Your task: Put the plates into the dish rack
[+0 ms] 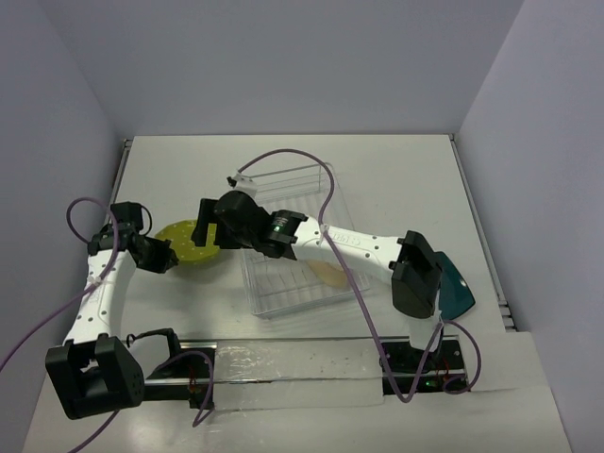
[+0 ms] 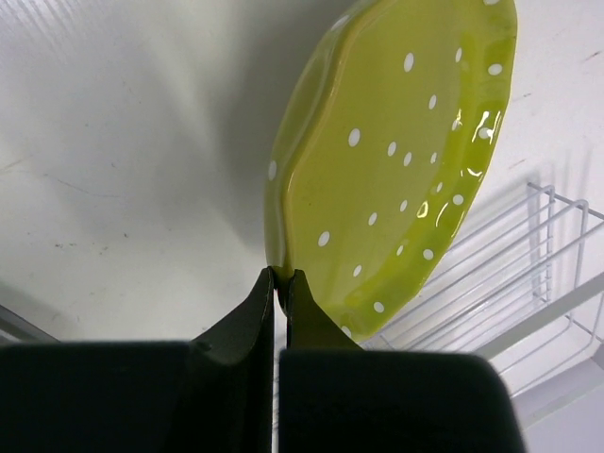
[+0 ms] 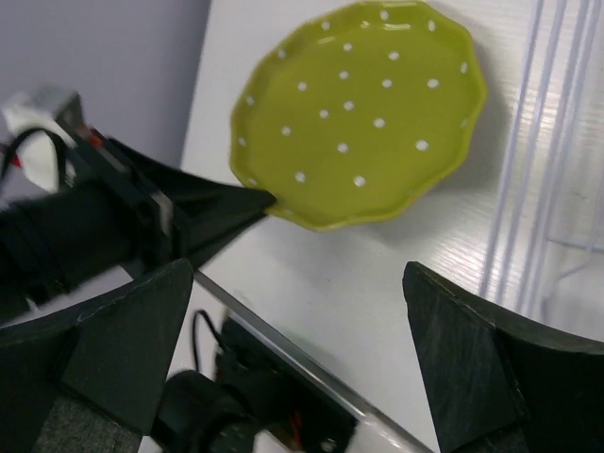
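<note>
The yellow-green dotted plate (image 1: pixel 187 242) is left of the dish rack (image 1: pixel 307 189). My left gripper (image 1: pixel 168 255) is shut on its near rim and holds it tilted. The left wrist view shows the plate (image 2: pixel 396 160) pinched between my left gripper's tips (image 2: pixel 280 278). My right gripper (image 1: pixel 204 231) is open over the plate's right edge. In the right wrist view it (image 3: pixel 297 349) is wide open and empty, with the plate (image 3: pixel 359 113) beyond it. The beige plate (image 1: pixel 327 275) lies in the rack. The dark teal plate (image 1: pixel 459 289) lies on the table at the right.
The rack's wires show in the left wrist view (image 2: pixel 533 264) and the right wrist view (image 3: pixel 528 189), close to the plate's edge. My right arm (image 1: pixel 349 245) stretches across the rack. A rail with cables (image 1: pixel 283 363) runs along the near edge.
</note>
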Controlling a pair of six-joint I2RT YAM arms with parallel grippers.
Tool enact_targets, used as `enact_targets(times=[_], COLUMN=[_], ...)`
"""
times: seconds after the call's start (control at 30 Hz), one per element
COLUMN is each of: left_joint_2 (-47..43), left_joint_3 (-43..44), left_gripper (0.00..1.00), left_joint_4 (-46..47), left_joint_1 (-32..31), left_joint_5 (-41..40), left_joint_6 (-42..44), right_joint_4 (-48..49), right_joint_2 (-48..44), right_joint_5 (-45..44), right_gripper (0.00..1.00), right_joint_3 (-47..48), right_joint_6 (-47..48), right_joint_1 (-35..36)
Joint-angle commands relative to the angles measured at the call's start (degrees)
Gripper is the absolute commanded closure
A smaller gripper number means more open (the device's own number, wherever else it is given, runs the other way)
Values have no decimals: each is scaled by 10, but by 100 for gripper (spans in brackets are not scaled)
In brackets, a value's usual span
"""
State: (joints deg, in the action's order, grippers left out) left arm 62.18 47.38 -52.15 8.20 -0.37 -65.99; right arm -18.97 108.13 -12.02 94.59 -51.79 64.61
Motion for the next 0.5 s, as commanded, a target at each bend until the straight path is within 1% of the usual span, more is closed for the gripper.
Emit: enact_targets(times=[0.0, 0.03, 0.1, 0.13, 0.17, 0.27, 0.4, 0.47], left_joint_2=[-32, -31, -32, -29, -27, -40, -46, -39], left_joint_3=[48, 49, 49, 58, 65, 65, 52, 49], left_gripper=[100, 100, 100, 100, 100, 100, 100, 100], left_joint_4=[35, 36, 36, 31, 17, 12, 18, 16], left_joint_1=[2, 3, 4, 6, 9, 11, 11, 11], left_joint_5=[58, 58, 63, 62, 50, 44, 41, 44], left_joint_6=[-41, -50, -63, -63, -63, -68, -96, -104], right_joint_4=[-56, -57, -34, -25, -28, -78, -63, -83], right_joint_2=[48, 59, 83, 90, 94, 118, 121, 131], right_joint_5=[-31, -28, 26, 41, 28, 9, 26, 14], right_gripper=[0, 0, 0, 0, 0, 0, 0, 0], right_joint_3=[79, 81, 78, 82, 90, 128, 105, 115], right_joint_6=[-122, -146, -197, -205, -203, -198, -230, -238], right_joint_1=[-7, -10, -20, -23, -24, -21, -18, -14])
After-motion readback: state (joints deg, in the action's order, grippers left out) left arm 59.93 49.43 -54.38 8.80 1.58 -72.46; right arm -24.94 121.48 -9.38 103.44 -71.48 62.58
